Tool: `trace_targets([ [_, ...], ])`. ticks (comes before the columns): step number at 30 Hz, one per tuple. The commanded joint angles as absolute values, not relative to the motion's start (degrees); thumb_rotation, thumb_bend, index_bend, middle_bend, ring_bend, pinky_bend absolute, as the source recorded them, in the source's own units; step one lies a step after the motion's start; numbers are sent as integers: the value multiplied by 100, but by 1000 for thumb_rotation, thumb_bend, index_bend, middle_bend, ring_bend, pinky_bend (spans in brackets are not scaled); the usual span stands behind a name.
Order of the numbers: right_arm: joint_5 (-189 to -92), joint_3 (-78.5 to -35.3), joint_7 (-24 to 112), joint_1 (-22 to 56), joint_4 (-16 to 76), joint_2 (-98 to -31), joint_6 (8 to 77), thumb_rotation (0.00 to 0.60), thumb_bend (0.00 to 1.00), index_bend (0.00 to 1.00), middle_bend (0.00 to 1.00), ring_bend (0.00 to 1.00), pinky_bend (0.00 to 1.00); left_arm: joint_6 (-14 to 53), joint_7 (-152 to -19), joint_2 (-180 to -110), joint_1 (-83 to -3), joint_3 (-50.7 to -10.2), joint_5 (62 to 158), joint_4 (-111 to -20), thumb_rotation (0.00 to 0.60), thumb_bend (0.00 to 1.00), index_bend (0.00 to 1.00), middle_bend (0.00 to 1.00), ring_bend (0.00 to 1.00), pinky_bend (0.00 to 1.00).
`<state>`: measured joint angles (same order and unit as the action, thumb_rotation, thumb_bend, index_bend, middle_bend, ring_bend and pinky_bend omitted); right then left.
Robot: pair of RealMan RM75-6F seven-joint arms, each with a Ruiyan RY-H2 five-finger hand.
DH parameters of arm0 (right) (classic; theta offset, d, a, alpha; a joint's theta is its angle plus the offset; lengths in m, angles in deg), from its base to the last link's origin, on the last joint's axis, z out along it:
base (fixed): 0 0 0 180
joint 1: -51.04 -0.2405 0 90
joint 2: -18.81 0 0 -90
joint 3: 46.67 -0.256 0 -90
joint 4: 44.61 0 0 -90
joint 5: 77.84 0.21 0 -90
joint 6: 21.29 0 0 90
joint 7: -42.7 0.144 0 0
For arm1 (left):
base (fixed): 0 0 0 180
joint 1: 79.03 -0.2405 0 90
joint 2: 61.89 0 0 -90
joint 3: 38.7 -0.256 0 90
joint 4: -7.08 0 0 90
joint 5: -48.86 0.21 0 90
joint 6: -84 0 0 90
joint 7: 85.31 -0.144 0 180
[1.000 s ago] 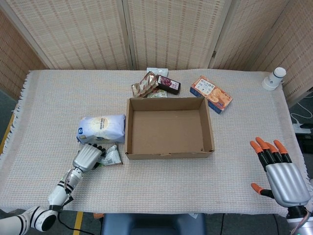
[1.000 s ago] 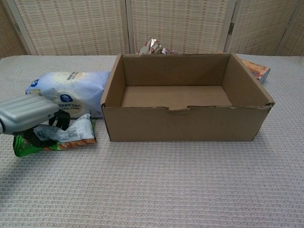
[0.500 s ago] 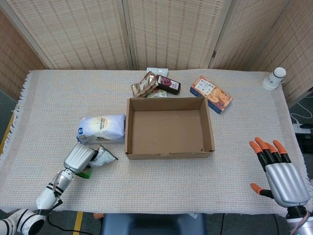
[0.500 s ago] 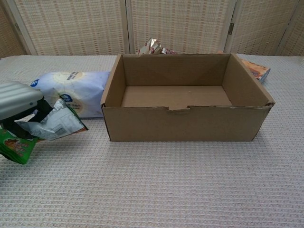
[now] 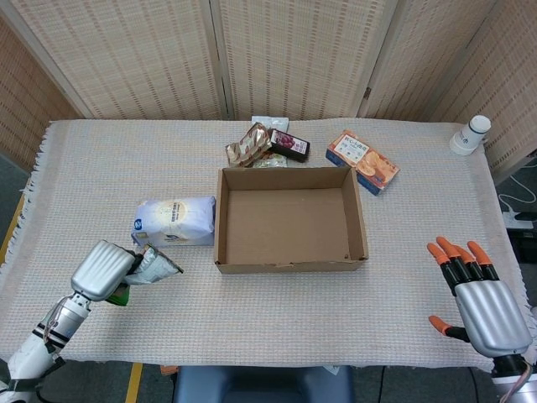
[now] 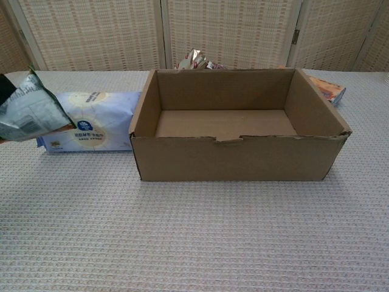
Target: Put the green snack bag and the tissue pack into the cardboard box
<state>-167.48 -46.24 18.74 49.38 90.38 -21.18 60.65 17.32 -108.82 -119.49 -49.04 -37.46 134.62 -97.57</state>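
Note:
My left hand (image 5: pixel 102 270) grips the green snack bag (image 5: pixel 153 265) and holds it above the table, left of the cardboard box (image 5: pixel 289 220). In the chest view the green snack bag (image 6: pixel 27 112) shows its silver back at the left edge, in front of the tissue pack (image 6: pixel 91 120). The tissue pack (image 5: pixel 175 222), white and blue, lies flat against the box's left wall. The open cardboard box (image 6: pixel 240 125) has nothing inside. My right hand (image 5: pixel 478 298) hovers open at the table's front right, fingers spread.
Behind the box lie a brown snack packet (image 5: pixel 248 144), a dark packet (image 5: pixel 289 145) and an orange box (image 5: pixel 362 161). A white bottle (image 5: pixel 470 134) stands at the far right corner. Wicker screens close off the back.
My left hand has lifted the green snack bag off the table and drawn it back toward the front left. The right hand has stayed put.

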Motion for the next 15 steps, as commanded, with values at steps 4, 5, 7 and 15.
trace_targets([
  [4,-16766,-4627,1864,4943,9038,-2131,6087,600,4,48,9,0,0,1965,-11266,-10986,-4284,-2891,13107,-11006,600,451,783,923,789,866],
  [5,-16763,-4631,1861,4946,9038,-2132,6099,600,4,48,9,0,0,1937,-11289,-11026,-4145,-2694,13048,-11119,600,451,783,923,789,866],
  [7,-16755,-4634,1859,4953,9038,-2128,6117,600,4,48,9,0,0,1798,-11357,-11273,-3947,-2415,13010,-11119,600,452,783,923,789,866],
  [15,-16604,-4726,1986,4943,9038,-2025,6224,600,5,48,9,0,0,1502,-11963,-13278,-2936,-1751,12565,-10315,600,453,783,922,789,865],
])
